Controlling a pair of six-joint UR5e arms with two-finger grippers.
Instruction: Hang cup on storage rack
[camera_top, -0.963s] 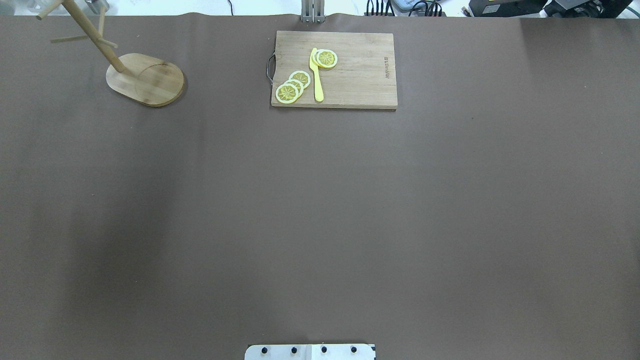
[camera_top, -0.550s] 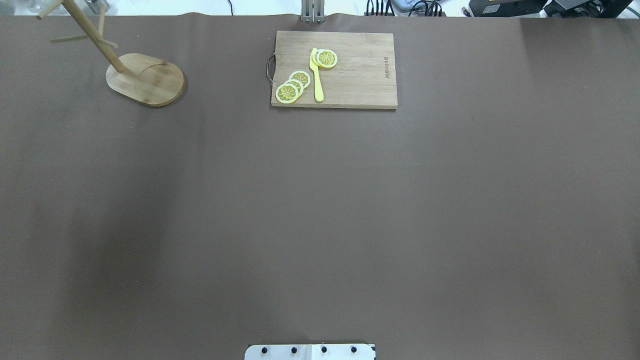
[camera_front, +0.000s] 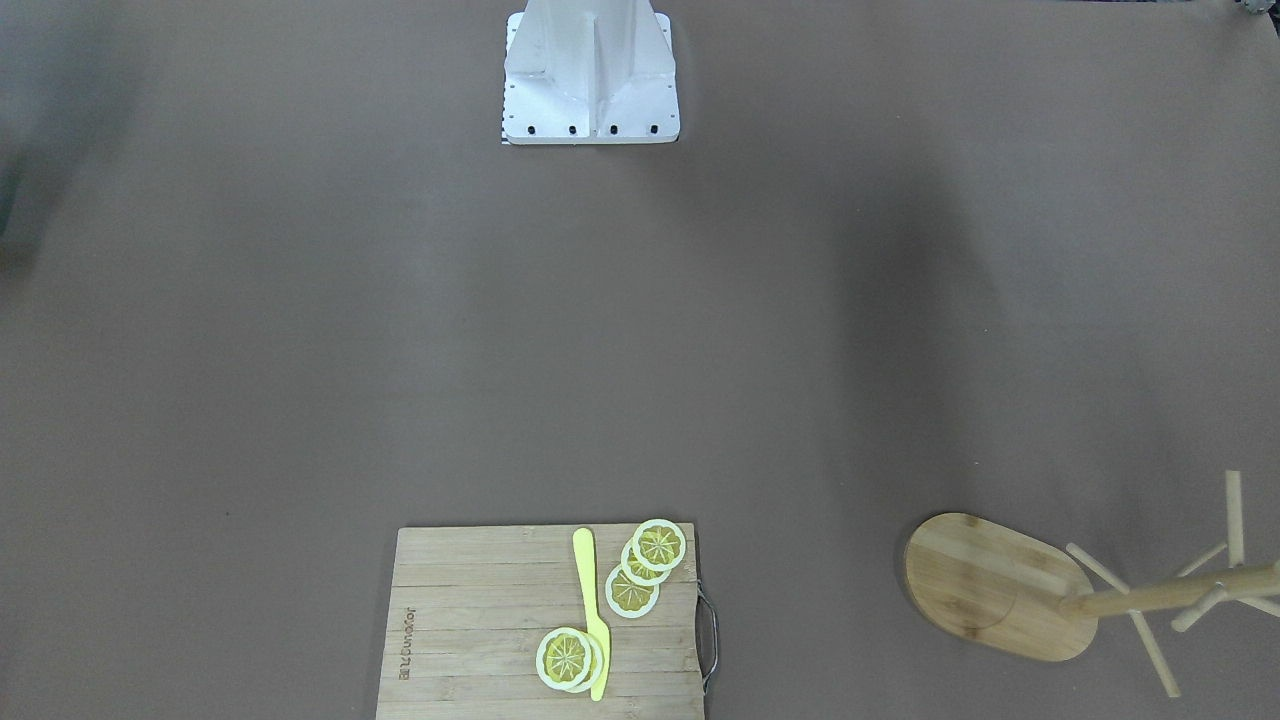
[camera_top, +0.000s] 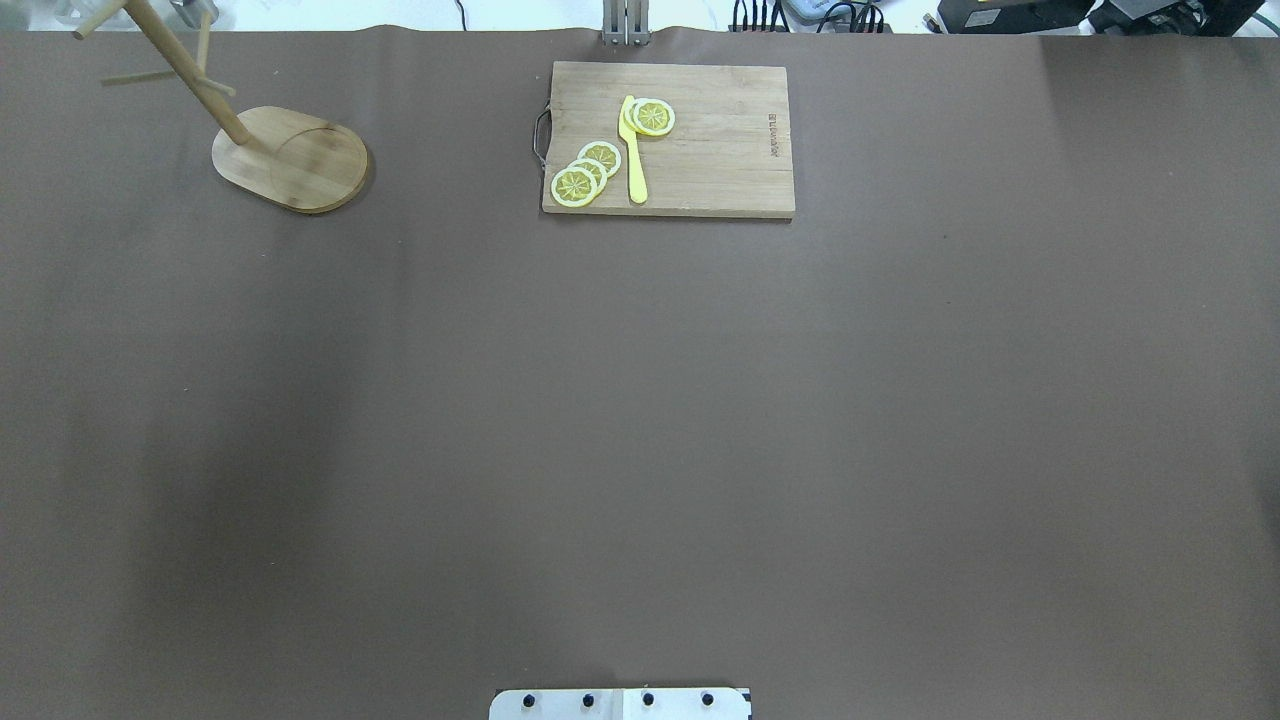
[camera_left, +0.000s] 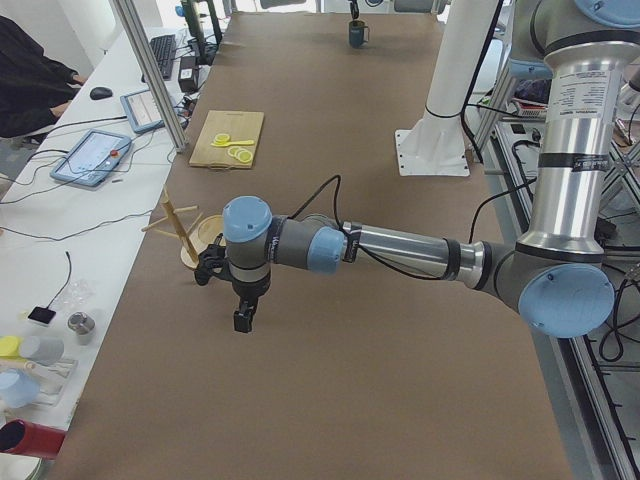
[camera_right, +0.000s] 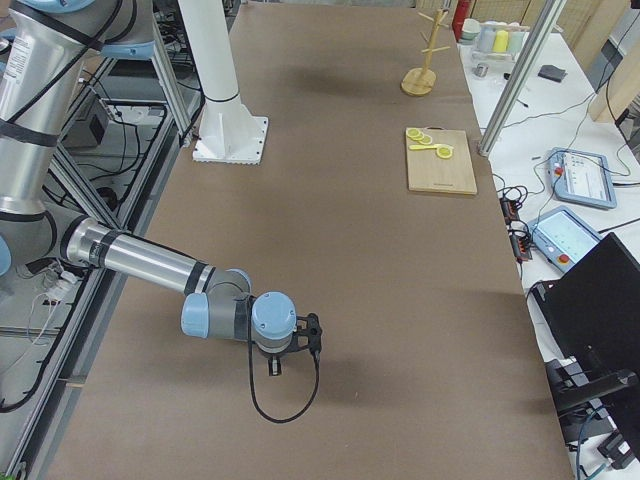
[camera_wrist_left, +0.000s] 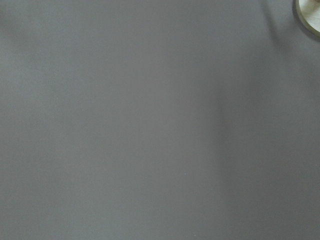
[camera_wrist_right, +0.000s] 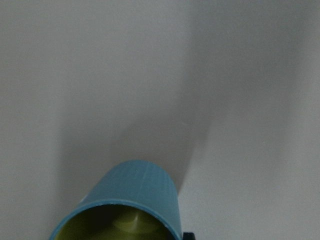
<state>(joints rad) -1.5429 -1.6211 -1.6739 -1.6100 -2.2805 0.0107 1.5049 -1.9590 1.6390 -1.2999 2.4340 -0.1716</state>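
Observation:
The cup (camera_wrist_right: 135, 195), teal-blue with an olive inside, fills the bottom of the right wrist view, with its opening towards the camera. In the exterior left view it is a small dark mug (camera_left: 357, 33) at the table's far end. The bamboo storage rack (camera_top: 290, 160) stands at the table's far left, and also shows in the front-facing view (camera_front: 990, 585). My left gripper (camera_left: 241, 320) hangs well above the table, close beside the rack (camera_left: 185, 225). My right gripper (camera_right: 275, 365) is low over the table near the robot's side. The exterior left and right views show the grippers' fingers.
A bamboo cutting board (camera_top: 668, 140) with lemon slices (camera_top: 585, 170) and a yellow knife (camera_top: 633, 150) lies at the far middle. The robot's white base (camera_front: 590, 70) is at the near edge. The rack's base edge (camera_wrist_left: 311, 20) shows in the left wrist view. Neither arm shows in the overhead view.

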